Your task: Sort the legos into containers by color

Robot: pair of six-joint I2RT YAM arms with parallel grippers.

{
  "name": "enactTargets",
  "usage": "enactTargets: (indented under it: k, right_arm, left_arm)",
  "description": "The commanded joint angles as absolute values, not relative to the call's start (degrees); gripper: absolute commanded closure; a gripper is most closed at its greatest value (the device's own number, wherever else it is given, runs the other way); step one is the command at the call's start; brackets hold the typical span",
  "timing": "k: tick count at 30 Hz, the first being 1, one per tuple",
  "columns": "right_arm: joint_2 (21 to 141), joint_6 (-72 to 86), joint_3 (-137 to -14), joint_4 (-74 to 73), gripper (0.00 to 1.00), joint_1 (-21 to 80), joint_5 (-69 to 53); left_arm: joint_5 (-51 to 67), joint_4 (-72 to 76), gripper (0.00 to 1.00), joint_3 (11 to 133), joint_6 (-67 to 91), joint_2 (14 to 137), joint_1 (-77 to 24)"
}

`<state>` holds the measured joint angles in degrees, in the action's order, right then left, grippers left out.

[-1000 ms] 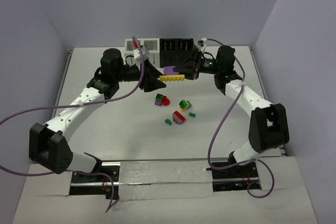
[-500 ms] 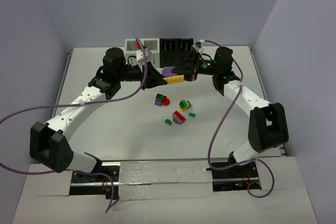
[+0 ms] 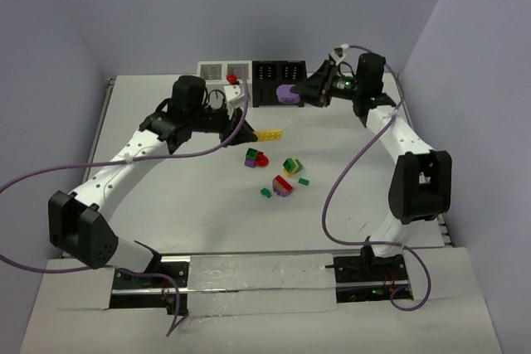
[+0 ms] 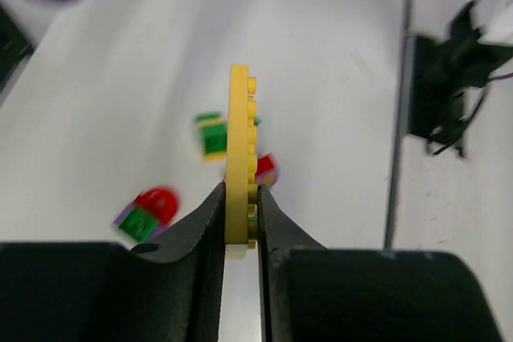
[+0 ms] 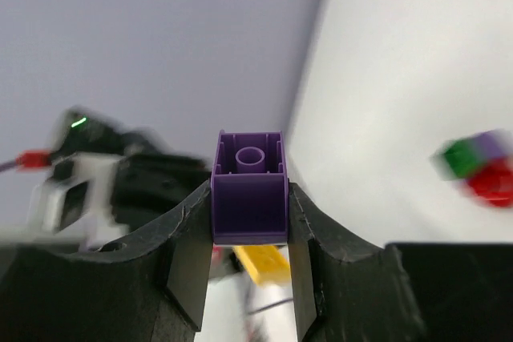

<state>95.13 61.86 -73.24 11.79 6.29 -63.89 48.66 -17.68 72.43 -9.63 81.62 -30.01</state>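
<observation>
My left gripper is shut on a flat yellow lego plate, held edge-on in the left wrist view between the fingers. My right gripper is shut on a purple brick, held at the front of the black bins; the right wrist view shows the brick gripped hollow side up. The white bins stand left of the black ones. Loose multicolour stacks and small green bricks lie mid-table.
Walls close the table at the back and both sides. The two arms reach in from left and right and nearly meet in front of the bins. Purple cables loop off both arms. The loose stacks also show under the left gripper.
The purple brick and yellow plate, close together before, are now apart. My right gripper carried the purple brick back to the black bins. My left gripper kept the yellow plate and shifted slightly.
</observation>
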Motion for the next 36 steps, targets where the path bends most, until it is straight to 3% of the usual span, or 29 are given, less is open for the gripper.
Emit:
enactTargets:
  k: [1,9,10,13,20,36]
  right_arm:
    - [95.74,35.41,-84.71,-17.36,1.00,3.52,-51.81]
    - [93.41,19.70,-93.02,-29.81,1.00,3.79,-31.66]
    - [93.06,18.38,-93.64,-31.21,1.00,3.96,-28.26]
    - [91.38,14.47,-94.87,-32.34,1.00,4.43,-24.06]
    - [88.68,11.51,-94.04,-32.37,1.00,5.10,-22.32]
    - [90.00,11.14,-93.41,-32.50,1.00,6.11,-24.98]
  left_arm:
    - [28.31,-37.37,1.00,88.70,-17.98,87.27,-29.56]
    - [0.39,-48.90,1.00,122.39,-15.48,112.25,-24.59]
    - [0.24,-51.02,1.00,131.41,-15.55,115.72,-24.33]
    - [-5.32,-52.01,1.00,140.16,-16.95,125.02,-23.58]
    - [-13.18,-39.18,1.00,132.30,-24.08,127.28,-23.56]
    - [-5.80,-30.41,0.98,127.48,-25.82,127.14,-23.80]
